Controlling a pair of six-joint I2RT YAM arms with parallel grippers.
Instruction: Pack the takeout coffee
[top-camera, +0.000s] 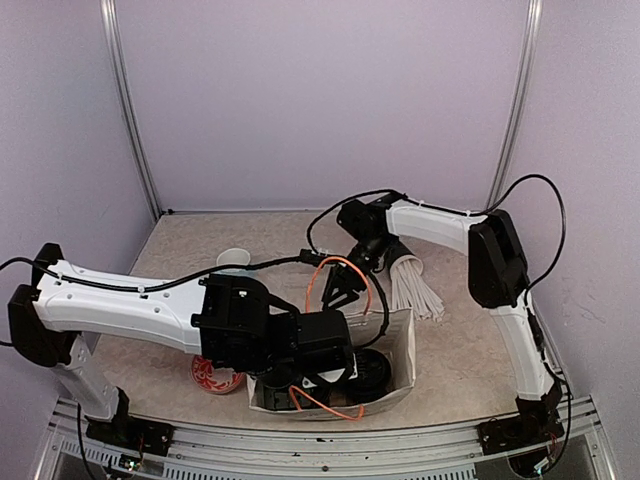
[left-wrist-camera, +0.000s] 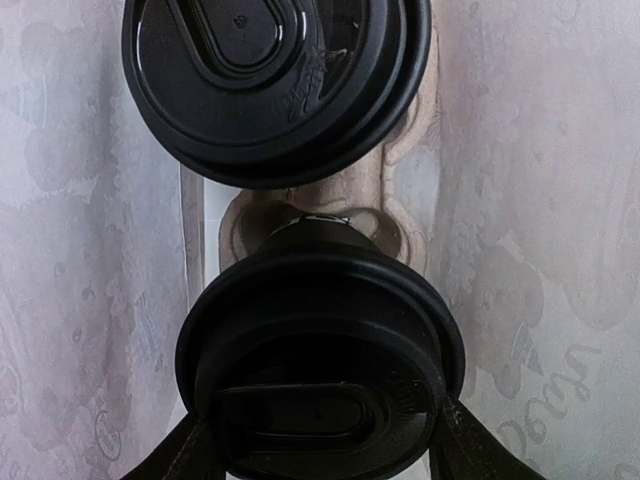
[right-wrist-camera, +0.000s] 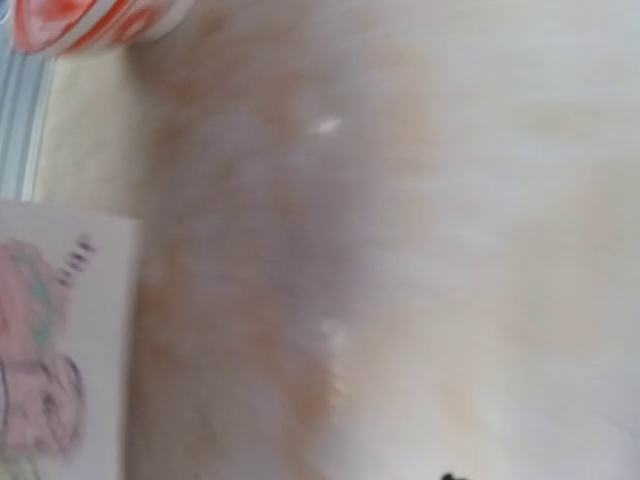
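lidded black cups (left-wrist-camera: 275, 80): 2, in bag (top-camera: 400, 345); left end effector (left-wrist-camera: 320, 452) clamped on near cup (left-wrist-camera: 320, 360); right end effector (top-camera: 342, 290) apart

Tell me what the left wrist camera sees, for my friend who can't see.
A round black plastic cup lid fills the foreground, flanked by the dark fingers of the left gripper. A second matching lid sits beyond it, a tan moulded-pulp carrier showing between them, pale printed bag walls either side.
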